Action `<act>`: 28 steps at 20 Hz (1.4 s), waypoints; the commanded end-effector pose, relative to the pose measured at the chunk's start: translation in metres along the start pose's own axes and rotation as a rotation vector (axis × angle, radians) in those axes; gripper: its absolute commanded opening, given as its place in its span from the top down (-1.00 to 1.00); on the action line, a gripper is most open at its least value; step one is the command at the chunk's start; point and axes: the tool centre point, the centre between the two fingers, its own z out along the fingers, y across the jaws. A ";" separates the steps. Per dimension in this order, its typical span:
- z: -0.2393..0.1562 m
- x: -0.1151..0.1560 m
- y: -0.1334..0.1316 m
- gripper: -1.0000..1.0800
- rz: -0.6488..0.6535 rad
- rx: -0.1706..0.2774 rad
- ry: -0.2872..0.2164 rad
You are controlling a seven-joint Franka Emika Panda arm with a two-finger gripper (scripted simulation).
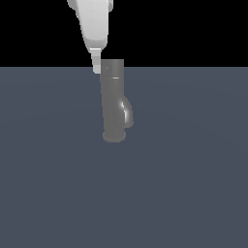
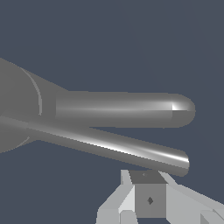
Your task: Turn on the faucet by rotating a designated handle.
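progress looks early: your hand (image 1: 97, 62) sits right beside the faucet (image 1: 114, 101) cap, and its finger (image 2: 148, 199) is just next to the handle (image 2: 109, 146), with no grasp visible. you cannot tell how open it is. the handle is a thin, glossy grey lever; rotating it remains.

The tool (image 1: 97, 65) hangs beside the faucet (image 1: 113, 99) top, on the exterior view's left.

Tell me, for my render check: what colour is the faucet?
Dark grey, glossy metal faucet; best in the exterior view.
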 end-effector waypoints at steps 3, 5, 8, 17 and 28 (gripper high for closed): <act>0.000 0.012 0.000 1.00 0.002 0.000 0.001; 0.000 0.024 -0.001 1.00 0.003 -0.001 0.001; 0.000 0.040 -0.001 1.00 0.005 -0.001 0.001; 0.000 0.086 -0.003 1.00 0.009 -0.002 0.001; 0.000 0.098 -0.014 1.00 -0.019 -0.002 -0.002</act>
